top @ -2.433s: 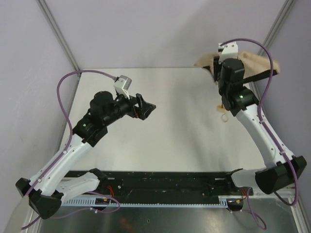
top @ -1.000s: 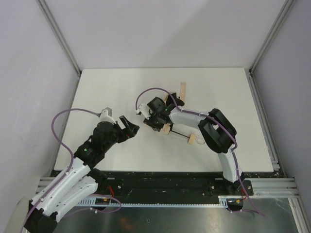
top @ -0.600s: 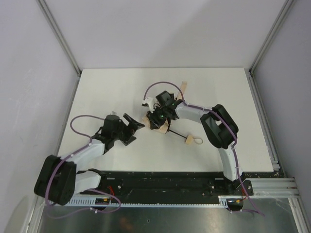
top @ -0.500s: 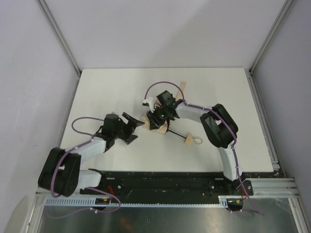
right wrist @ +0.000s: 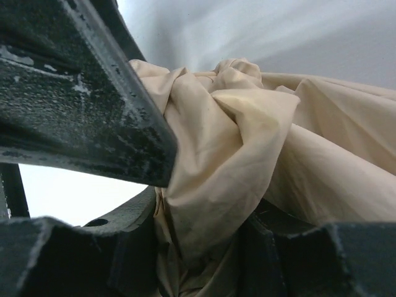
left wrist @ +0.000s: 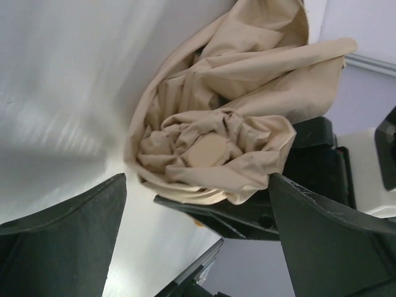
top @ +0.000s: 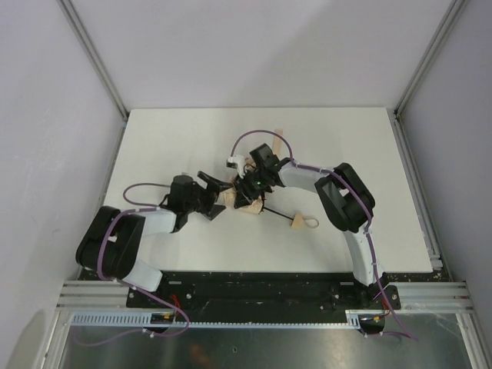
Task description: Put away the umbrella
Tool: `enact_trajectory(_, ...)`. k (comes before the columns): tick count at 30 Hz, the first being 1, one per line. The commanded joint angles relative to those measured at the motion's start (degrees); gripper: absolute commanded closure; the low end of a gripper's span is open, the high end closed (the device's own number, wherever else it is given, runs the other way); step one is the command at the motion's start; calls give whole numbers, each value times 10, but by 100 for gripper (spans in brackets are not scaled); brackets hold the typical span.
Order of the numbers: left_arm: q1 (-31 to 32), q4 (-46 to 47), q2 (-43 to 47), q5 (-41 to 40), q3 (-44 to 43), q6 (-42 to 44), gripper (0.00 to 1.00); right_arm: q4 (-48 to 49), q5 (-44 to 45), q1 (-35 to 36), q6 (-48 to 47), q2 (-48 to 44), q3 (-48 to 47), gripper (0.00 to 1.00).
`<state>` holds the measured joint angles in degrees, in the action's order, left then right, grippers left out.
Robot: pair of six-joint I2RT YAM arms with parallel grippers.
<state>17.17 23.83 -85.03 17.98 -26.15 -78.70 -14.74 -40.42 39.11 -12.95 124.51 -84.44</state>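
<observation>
Between the right jaws, tan canopy (right wrist: 247,142) is clamped tight; the left jaws, spread wide, now flank its crumpled tip, having come down from above. Judging by that, a two-armed squeeze to collapse the umbrella (top: 233,201) is next. It lies at the middle of the table (top: 169,138), cloth bunched and creased, black shaft (top: 278,214) and wooden handle (top: 296,223) pointing toward the near right corner.

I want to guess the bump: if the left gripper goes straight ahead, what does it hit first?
Probably the umbrella: its bunched tan cloth sits right ahead of the open left gripper. The right gripper holds it.
</observation>
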Motion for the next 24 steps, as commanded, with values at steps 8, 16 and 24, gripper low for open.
enact_trajectory(8,39,56,-88,-70,-25,-28,5,-122,30,11,7,74,63,100)
enact_trajectory(16,47,33,-134,-152,-25,23,25,-129,18,19,-15,56,63,100)
enact_trajectory(24,45,18,-148,-166,-34,89,71,-127,47,30,-12,39,63,100)
